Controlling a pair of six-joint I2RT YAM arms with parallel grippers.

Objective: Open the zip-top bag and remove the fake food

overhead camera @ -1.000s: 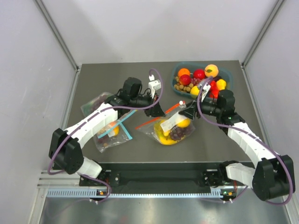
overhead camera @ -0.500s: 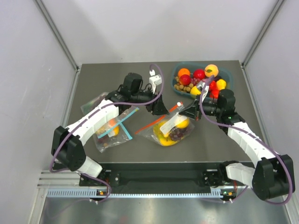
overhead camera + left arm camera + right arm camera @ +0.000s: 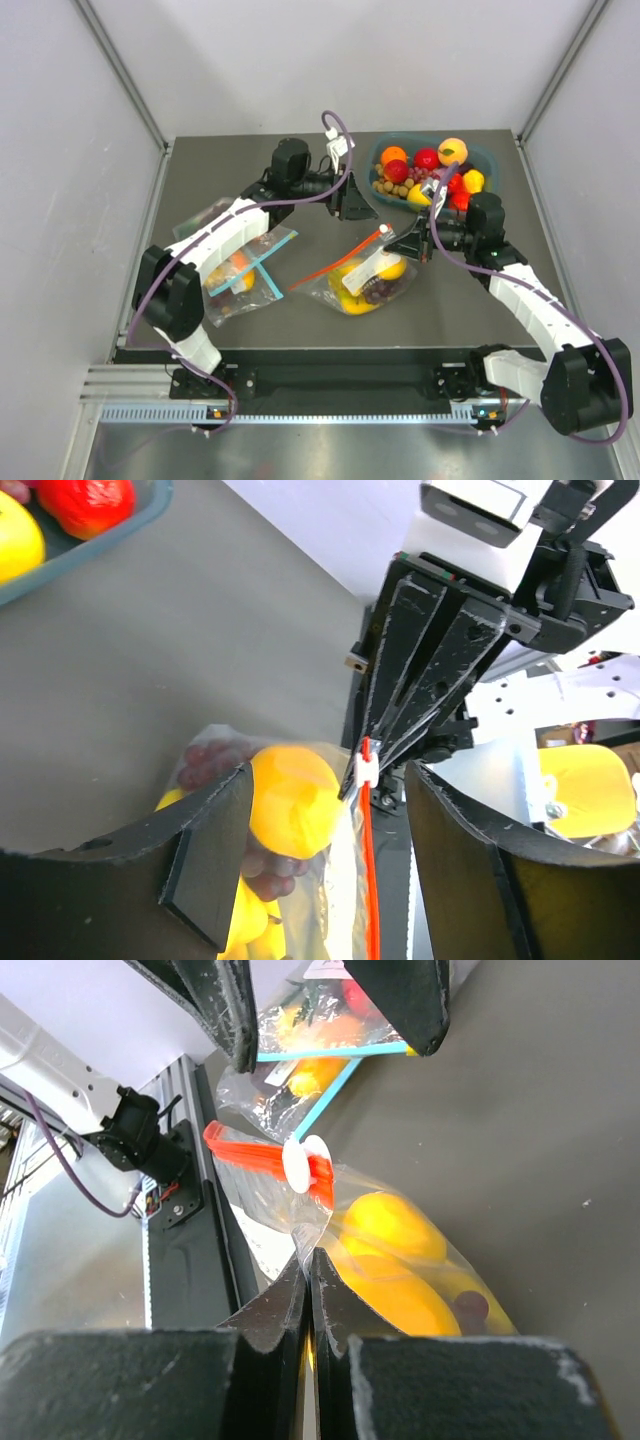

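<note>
The zip-top bag (image 3: 362, 277) lies mid-table, its red-orange strip (image 3: 335, 262) running diagonally with a white slider (image 3: 300, 1161) near the right end. Inside show the fake food: lemon (image 3: 294, 799), banana (image 3: 398, 1301) and dark grapes (image 3: 469, 1306). My right gripper (image 3: 310, 1260) is shut on the clear plastic just below the slider and also shows in the top view (image 3: 401, 243). My left gripper (image 3: 355, 206) hangs open just beyond the bag, nothing between its fingers (image 3: 205, 865). In the left wrist view the strip (image 3: 370, 880) runs between its open jaws.
A teal bin (image 3: 485, 153) full of loose fake fruit stands at the back right, close behind both grippers. Two clear bags with blue strips (image 3: 243, 272) lie at the left under the left arm, also seen in the right wrist view (image 3: 312, 1052).
My left gripper opened, let go of the bag and drew back toward the far side. My right gripper closed on the bag's plastic near the slider. The bag shifted slightly.
</note>
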